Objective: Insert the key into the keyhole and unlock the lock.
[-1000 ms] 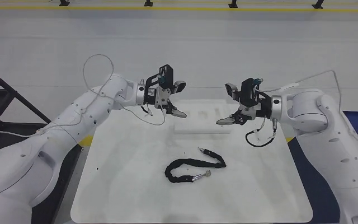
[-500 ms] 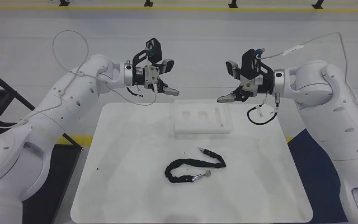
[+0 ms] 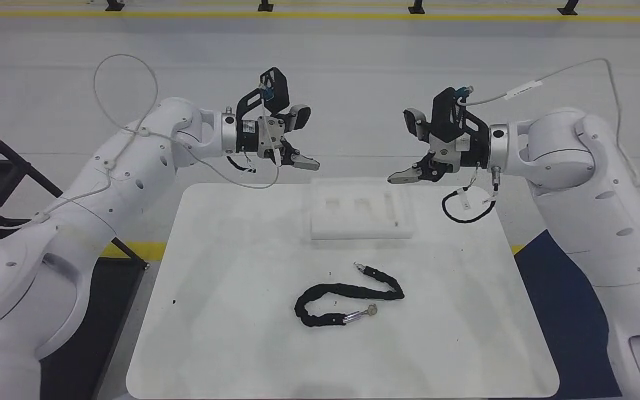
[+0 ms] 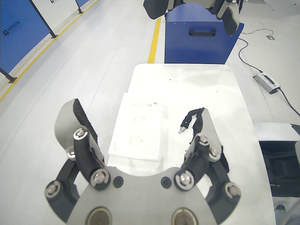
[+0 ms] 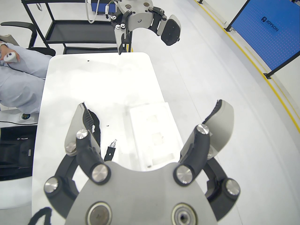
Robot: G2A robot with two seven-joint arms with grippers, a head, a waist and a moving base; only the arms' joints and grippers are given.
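Observation:
A black cable lock (image 3: 345,297) lies curled on the white table (image 3: 220,300), one metal end (image 3: 358,267) pointing toward the far side. A small silver piece (image 3: 372,310) sits at its other end; I cannot tell whether it is the key. My left gripper (image 3: 300,140) hangs open above the table's far left edge, nothing in it. My right gripper (image 3: 408,150) hangs open above the far right side, also with nothing in it. The left wrist view has a gripper (image 4: 140,115) finger hiding part of the lock (image 4: 194,120). The right wrist view has a gripper (image 5: 152,111) finger hiding part of the lock (image 5: 96,122).
A white foam tray (image 3: 360,228) with three shallow recesses lies at the table's far middle, between the grippers and the lock. A blue box (image 4: 199,45) stands on the floor past one table end, and a black shelf cart (image 5: 70,29) past the other.
Since a second ago both arms have lifted and drawn back from over the foam tray toward the table's far edge. Over the last half second nothing has moved.

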